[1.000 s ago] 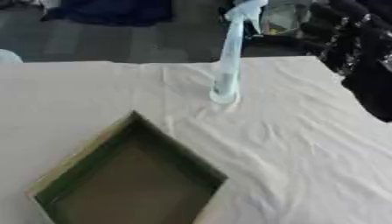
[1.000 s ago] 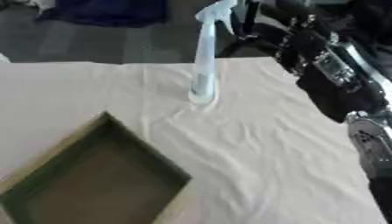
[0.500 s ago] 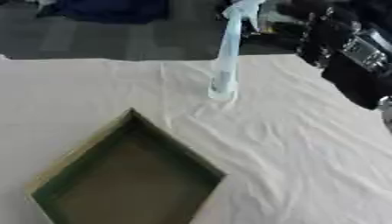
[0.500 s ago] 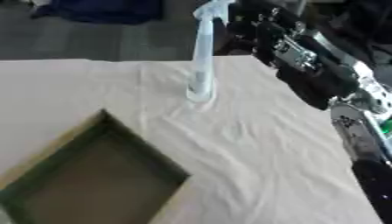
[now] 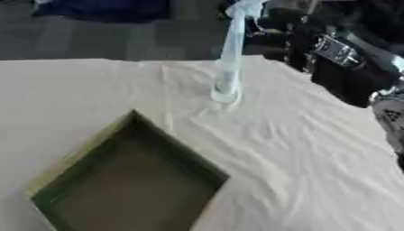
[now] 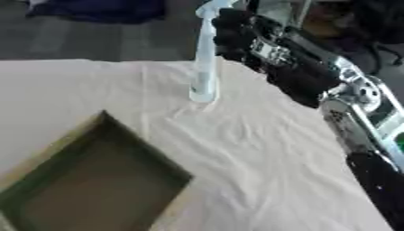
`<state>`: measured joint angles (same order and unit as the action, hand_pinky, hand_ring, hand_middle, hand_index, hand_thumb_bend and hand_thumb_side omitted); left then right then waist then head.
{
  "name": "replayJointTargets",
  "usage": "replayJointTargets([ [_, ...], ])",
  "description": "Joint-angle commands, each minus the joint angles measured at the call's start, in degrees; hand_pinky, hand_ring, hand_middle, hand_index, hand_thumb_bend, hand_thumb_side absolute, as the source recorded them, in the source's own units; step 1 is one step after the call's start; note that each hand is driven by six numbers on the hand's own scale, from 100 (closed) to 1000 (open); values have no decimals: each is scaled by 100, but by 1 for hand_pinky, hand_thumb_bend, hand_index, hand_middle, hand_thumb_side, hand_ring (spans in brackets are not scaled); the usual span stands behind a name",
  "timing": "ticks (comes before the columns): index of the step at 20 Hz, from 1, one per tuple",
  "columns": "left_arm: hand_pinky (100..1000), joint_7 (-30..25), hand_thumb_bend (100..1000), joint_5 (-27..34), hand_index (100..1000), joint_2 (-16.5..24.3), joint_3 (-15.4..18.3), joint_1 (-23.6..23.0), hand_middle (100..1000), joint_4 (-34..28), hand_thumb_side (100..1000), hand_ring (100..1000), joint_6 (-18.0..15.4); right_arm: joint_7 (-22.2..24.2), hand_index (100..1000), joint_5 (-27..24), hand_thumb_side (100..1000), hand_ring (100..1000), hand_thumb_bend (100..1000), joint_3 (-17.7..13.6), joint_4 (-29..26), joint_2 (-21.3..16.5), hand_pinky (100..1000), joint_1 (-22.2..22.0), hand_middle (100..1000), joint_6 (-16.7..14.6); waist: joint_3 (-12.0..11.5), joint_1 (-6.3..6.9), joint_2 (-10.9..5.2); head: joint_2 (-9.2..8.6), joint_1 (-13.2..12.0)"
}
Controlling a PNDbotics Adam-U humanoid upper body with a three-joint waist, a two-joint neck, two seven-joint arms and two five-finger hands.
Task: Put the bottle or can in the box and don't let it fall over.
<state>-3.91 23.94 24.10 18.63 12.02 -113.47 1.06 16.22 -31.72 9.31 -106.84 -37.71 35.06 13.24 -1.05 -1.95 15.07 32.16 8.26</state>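
Observation:
A tall, slim, pale blue spray bottle (image 5: 229, 58) stands upright on the cream cloth near the table's far edge. My black right hand (image 6: 235, 34) comes in from the upper right and is level with the bottle's upper half, right beside it on its right. Blur hides whether it touches the bottle. An open box with a green rim (image 5: 79, 153) and a brown inside lies at the lower left, turned like a diamond, nothing in it. My left hand does not show.
The wrinkled cream tablecloth (image 5: 300, 149) covers the table. My right forearm (image 6: 347, 94) crosses the right side above the cloth. Beyond the far edge lies dark floor with a blue bundle (image 5: 103, 9).
My right hand has moved left, from the upper right corner to just beside the bottle's top. The bottle and box stay in place.

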Motion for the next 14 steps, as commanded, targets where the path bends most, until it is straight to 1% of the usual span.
replayJointTargets([
  [1, 962, -10, 124, -36, 723, 130, 28, 16, 947, -110, 748, 1000, 30, -21, 1000, 68, 633, 1000, 100, 120, 364, -5, 1000, 169, 1000, -131, 14, 4, -156, 39, 25],
  [2, 962, -15, 124, -33, 723, 129, 20, 18, 947, -108, 748, 1000, 36, -52, 1000, 86, 646, 1000, 100, 187, 556, 34, 1000, 220, 1000, -190, 14, 4, -164, 45, 27],
  [3, 962, -20, 124, -31, 723, 129, 14, 20, 947, -107, 747, 1000, 40, -74, 1000, 109, 684, 1000, 100, 242, 724, 68, 1000, 268, 1000, -253, 15, 5, -170, 48, 27],
  [4, 962, -27, 124, -28, 723, 130, 6, 23, 947, -108, 747, 1000, 42, -112, 1000, 153, 702, 1000, 100, 291, 919, 113, 1000, 318, 1000, -293, 12, 9, -179, 55, 32],
  [5, 962, -32, 123, -25, 723, 132, 2, 23, 947, -107, 746, 1000, 42, -143, 1000, 205, 745, 1000, 100, 335, 1092, 157, 1000, 366, 1000, -331, 11, 12, -187, 63, 37],
  [6, 962, -34, 123, -23, 723, 134, 0, 19, 947, -105, 746, 1000, 41, -167, 1000, 264, 761, 1000, 100, 375, 1253, 203, 1000, 411, 1000, -358, 14, 15, -196, 72, 44],
  [7, 962, -35, 123, -21, 723, 135, -1, 13, 947, -101, 747, 1000, 40, -187, 1000, 322, 807, 1000, 100, 406, 1398, 248, 1000, 453, 1000, -376, 20, 17, -204, 80, 49],
  [8, 962, -38, 123, -20, 723, 135, -2, 8, 947, -99, 747, 1000, 40, -208, 1000, 371, 825, 1000, 100, 428, 1527, 293, 1000, 491, 1000, -384, 26, 19, -211, 85, 54],
  [10, 963, -45, 123, -20, 723, 132, -4, 1, 947, -94, 747, 1000, 40, -240, 1000, 443, 840, 1000, 100, 451, 1713, 373, 1000, 547, 1000, -403, 34, 21, -220, 94, 62],
  [12, 963, -48, 123, -20, 723, 131, -3, -2, 947, -93, 746, 1000, 38, -256, 1000, 476, 834, 1000, 100, 451, 1801, 423, 1000, 567, 1000, -426, 38, 25, -221, 99, 69],
  [14, 963, -48, 122, -22, 723, 132, 1, -6, 948, -94, 746, 1000, 34, -260, 1000, 469, 791, 1000, 100, 425, 1800, 449, 1000, 553, 1000, -457, 44, 28, -218, 102, 84],
])
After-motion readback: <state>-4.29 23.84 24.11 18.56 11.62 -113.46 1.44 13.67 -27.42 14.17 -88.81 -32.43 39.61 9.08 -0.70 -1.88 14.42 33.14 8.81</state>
